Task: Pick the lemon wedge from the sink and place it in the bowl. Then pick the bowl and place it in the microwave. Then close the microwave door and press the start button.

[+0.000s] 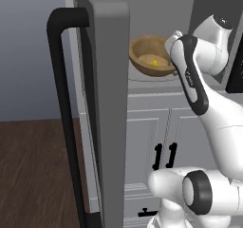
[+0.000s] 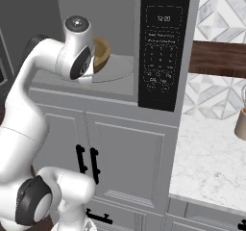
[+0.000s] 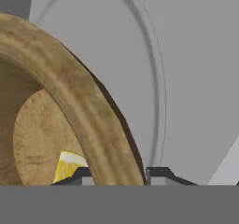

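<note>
The brown wooden bowl (image 1: pixel 148 56) hangs tilted inside the open microwave (image 1: pixel 156 13), low over its pale floor; whether it touches the floor I cannot tell. The yellow lemon wedge (image 1: pixel 154 61) lies in the bowl's tan inside. In the hand view my gripper (image 3: pixel 116 174) is shut on the bowl (image 3: pixel 79 101), its rim between the two fingertips (image 3: pixel 158 174), with the lemon wedge (image 3: pixel 69 166) just inside. The microwave door (image 1: pixel 111 103) stands open towards me, its black bar handle (image 1: pixel 61 118) on the left. From the right base view, my forearm partly hides the bowl (image 2: pixel 102 52).
The microwave's dark control panel (image 2: pixel 163 47) rises right of the cavity. The round turntable ring (image 3: pixel 156 78) lies under the bowl. Grey cabinet doors with black handles (image 1: pixel 163 156) sit below. A marble counter (image 2: pixel 211 153) extends right, with a tan object (image 2: pixel 240 124) at the edge.
</note>
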